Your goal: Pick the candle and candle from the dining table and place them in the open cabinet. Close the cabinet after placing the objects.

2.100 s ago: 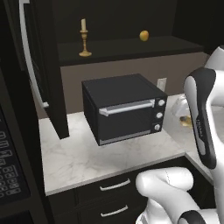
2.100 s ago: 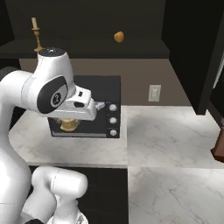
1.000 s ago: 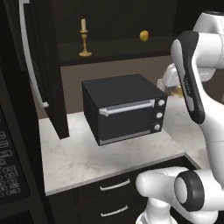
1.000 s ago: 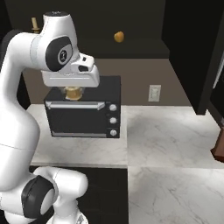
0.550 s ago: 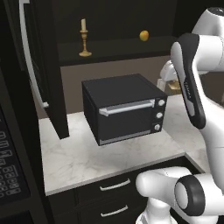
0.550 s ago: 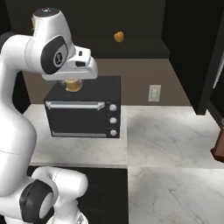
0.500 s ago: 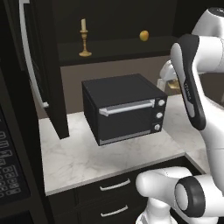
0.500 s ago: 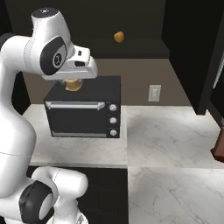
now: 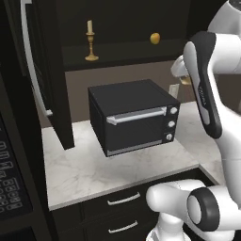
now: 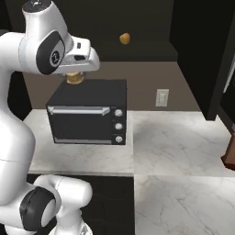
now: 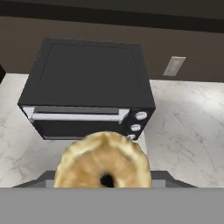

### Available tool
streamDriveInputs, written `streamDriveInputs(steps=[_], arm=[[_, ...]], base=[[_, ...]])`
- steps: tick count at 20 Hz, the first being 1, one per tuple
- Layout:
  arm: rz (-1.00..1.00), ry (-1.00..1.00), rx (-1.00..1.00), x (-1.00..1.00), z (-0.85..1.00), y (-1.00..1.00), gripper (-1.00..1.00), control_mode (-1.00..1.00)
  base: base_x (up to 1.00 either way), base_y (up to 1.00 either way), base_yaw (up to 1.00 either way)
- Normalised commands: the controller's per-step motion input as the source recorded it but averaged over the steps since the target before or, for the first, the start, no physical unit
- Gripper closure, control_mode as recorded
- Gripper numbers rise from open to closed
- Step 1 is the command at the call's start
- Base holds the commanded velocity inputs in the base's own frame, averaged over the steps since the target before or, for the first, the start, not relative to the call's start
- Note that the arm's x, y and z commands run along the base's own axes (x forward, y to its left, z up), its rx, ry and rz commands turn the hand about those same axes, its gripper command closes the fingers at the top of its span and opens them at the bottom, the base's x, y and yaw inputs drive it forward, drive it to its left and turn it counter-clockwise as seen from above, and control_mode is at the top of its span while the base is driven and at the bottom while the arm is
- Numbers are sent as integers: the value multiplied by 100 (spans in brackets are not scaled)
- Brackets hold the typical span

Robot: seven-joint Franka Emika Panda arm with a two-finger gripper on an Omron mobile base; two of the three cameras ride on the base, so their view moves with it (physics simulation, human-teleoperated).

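Hand view is showing you the stubby candle (image 11: 103, 162) sitting right at 6 o'clock, top end facing the lens, dark wick hole in the middle. The jaws are visible, one on each side of it; they're standing partly apart, and the candle is sitting between them, looks gripped. Above it at 12 o'clock the toaster oven (image 11: 87, 89) is lying on the marble counter (image 11: 183, 118), handle and knobs on its front face, wall outlet (image 11: 173, 66) at 1 o'clock.

Right base view: you're seeing the gripper (image 10: 75, 79) hanging just over the oven (image 10: 88, 112), with the candle (image 10: 75, 78) poking out under the white hand, a small gap below it to the oven top. Orange fruit (image 10: 124, 38) is sitting on the cabinet shelf at 1 o'clock of the hand. Cabinet door (image 10: 202, 55) is standing open at 3 o'clock.

Left base view: taper in brass candlestick (image 9: 90, 41) is standing upright on the open cabinet (image 9: 122, 49) shelf at 11 o'clock, fruit (image 9: 155, 38) well apart from it at 1 o'clock on the same shelf. Left door (image 9: 44, 70) is swung open at 9 o'clock. Arm is blocking most of the hand at 3 o'clock; a bit of candle (image 9: 186, 80) is peeking past it, level with the oven (image 9: 133, 115) top.
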Motion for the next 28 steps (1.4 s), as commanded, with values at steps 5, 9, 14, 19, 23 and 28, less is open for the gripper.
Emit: streamDriveInputs(steps=[5, 9, 14, 19, 23, 28], arm=[[0, 0, 0, 19, 55, 7, 100, -100], [0, -8, 0, 29, 13, 8, 100, -100], [0, -6, 0, 44, 0, 12, 100, -100], [0, -5, 0, 44, 0, 10, 100, -100], [0, -5, 0, 40, 0, 8, 100, -100], [0, -3, 0, 37, 0, 5, 100, -100]], base=[[0, 0, 0], [0, 0, 0], [0, 0, 0], [0, 0, 0], [0, 0, 0], [0, 0, 0]])
